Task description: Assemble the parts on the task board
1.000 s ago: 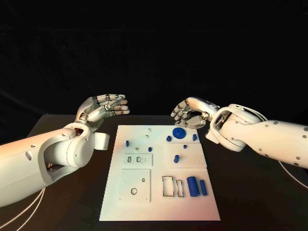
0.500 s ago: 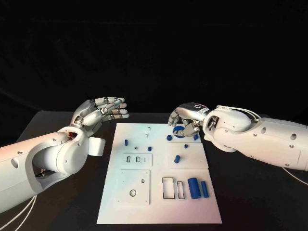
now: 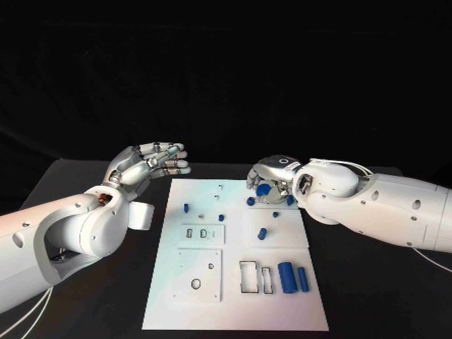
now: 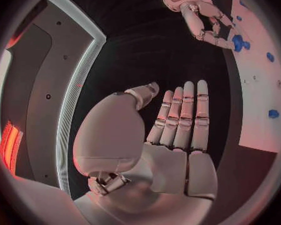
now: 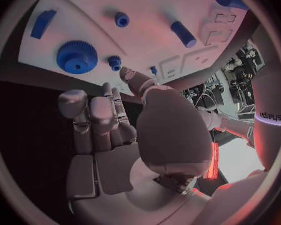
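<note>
- Head view: against a second ago I see my right hand [image 3: 271,178] has dropped from above the task board [image 3: 236,296] onto its far right corner, at about 1 o'clock from the board's middle. It now sits over the blue gear [image 3: 263,192], which was in plain sight before and is now half hidden behind the fingers.
- The left hand [image 3: 150,162] has barely moved; it hangs off the board's far left corner, near 10 o'clock, fingers apart and holding nothing.
- The large blue cylinder [image 3: 286,277] and the thinner one [image 3: 301,279] lie as before at the board's near right, about 5 o'clock.
- Right wrist view: here the gear [image 5: 77,57] is fully visible on the board, apart from my fingers [image 5: 109,107], which are bent inward and grip nothing; the head camera hid that gap.
- Left wrist view: the left palm [image 4: 172,155] is flat and empty, and the right hand [image 4: 203,15] reaches down at the gear [image 4: 238,42] across the board's edge.
</note>
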You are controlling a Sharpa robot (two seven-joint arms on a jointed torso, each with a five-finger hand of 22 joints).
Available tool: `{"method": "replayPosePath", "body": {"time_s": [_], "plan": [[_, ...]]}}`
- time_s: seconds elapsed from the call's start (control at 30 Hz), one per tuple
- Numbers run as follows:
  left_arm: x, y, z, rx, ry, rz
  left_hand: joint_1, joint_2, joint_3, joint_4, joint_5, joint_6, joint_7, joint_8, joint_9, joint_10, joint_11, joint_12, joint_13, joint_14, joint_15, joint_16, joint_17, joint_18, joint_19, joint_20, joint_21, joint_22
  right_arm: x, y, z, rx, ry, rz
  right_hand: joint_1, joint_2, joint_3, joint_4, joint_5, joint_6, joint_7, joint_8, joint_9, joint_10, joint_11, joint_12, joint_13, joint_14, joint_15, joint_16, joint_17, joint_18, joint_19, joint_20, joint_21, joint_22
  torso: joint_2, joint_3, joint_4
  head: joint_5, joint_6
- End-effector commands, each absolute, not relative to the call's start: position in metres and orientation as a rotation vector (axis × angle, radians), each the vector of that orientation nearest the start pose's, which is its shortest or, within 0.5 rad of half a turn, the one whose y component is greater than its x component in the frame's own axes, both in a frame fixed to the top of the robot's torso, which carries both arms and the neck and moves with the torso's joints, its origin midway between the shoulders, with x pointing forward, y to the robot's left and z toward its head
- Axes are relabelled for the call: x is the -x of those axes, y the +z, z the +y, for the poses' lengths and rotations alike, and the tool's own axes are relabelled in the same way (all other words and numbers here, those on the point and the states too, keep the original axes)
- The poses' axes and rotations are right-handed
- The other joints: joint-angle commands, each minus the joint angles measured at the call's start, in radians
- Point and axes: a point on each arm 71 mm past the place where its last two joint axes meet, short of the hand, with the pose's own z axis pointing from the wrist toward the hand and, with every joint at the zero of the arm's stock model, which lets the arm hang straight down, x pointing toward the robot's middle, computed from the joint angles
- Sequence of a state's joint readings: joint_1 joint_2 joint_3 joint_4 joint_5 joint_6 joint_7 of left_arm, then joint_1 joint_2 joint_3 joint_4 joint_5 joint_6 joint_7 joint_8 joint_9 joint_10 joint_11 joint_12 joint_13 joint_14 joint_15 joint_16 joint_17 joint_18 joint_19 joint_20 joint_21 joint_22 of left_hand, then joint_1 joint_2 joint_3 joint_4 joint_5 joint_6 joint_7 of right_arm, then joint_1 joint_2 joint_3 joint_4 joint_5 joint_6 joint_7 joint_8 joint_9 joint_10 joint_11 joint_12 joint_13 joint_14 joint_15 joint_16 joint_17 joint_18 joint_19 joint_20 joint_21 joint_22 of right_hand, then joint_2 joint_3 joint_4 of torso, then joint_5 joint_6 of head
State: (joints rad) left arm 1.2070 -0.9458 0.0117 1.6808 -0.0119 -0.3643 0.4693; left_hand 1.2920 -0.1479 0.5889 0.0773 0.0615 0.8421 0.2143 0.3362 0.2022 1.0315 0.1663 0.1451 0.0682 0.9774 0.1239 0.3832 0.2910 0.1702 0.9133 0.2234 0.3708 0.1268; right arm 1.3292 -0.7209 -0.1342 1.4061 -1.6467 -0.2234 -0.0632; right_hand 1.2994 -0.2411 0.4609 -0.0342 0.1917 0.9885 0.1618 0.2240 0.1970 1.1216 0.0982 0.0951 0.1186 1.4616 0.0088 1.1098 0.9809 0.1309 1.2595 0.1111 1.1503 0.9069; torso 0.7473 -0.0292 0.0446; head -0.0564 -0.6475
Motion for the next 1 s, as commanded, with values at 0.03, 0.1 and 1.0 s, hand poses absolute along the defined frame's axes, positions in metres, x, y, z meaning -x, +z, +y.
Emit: {"method": "replayPosePath", "body": {"time_s": [0.03, 0.1, 1.0], "plan": [[-0.4664, -0.1360, 0.2150, 1.034, -1.655, 1.292, -0.004, -0.009, -0.006, 0.003, -0.003, -0.004, 0.012, -0.005, 0.002, 0.001, 0.005, -0.007, -0.001, -0.007, -0.001, -0.006, 0.001, 0.011, -0.002, 0.003, -0.002, -0.001, -0.5136, -0.1714, -0.1668, 0.512, 0.478, 1.650, 0.008, 0.003, 0.000, 0.007, 0.005, -0.008, 0.001, -0.006, 0.002, -0.008, 0.001, 0.005, 0.002, 0.014, 0.003, 0.014, 0.009, -0.013, 0.010, 0.002, 0.011, 0.010, 0.008, -0.0005, 0.0029, -0.001, 0.006], [-0.4665, -0.1358, 0.2153, 1.033, -1.656, 1.292, -0.006, -0.009, -0.007, 0.004, -0.004, -0.004, 0.013, -0.006, 0.002, 0.001, 0.005, -0.009, -0.001, -0.008, 0.000, -0.007, 0.002, 0.011, -0.003, 0.004, -0.003, -0.002, -0.5132, -0.1747, -0.1662, 0.511, 0.478, 1.657, 0.008, 0.006, 0.001, 0.011, 0.005, -0.009, 0.001, -0.006, 0.002, -0.011, 0.002, 0.006, 0.002, 0.015, 0.004, 0.022, 0.016, -0.014, 0.012, 0.003, 0.018, 0.020, 0.011, -0.0010, 0.0057, -0.002, 0.007], [-0.4708, -0.1380, 0.2203, 1.050, -1.624, 1.301, -0.012, -0.006, -0.012, 0.011, -0.004, -0.011, 0.015, -0.010, 0.001, -0.004, 0.008, -0.017, -0.001, -0.010, 0.002, -0.011, 0.006, 0.011, -0.005, 0.006, -0.005, -0.004, -0.5129, -0.1783, -0.1643, 0.468, 0.515, 1.642, -0.003, 0.051, 0.082, 0.076, -0.026, 0.023, -0.006, 0.016, 0.024, 0.021, -0.006, 0.043, 0.010, 0.021, 0.001, 0.129, 0.101, -0.033, 0.052, 0.003, 0.120, 0.166, 0.031, -0.0015, 0.0101, -0.003, 0.004]]}}
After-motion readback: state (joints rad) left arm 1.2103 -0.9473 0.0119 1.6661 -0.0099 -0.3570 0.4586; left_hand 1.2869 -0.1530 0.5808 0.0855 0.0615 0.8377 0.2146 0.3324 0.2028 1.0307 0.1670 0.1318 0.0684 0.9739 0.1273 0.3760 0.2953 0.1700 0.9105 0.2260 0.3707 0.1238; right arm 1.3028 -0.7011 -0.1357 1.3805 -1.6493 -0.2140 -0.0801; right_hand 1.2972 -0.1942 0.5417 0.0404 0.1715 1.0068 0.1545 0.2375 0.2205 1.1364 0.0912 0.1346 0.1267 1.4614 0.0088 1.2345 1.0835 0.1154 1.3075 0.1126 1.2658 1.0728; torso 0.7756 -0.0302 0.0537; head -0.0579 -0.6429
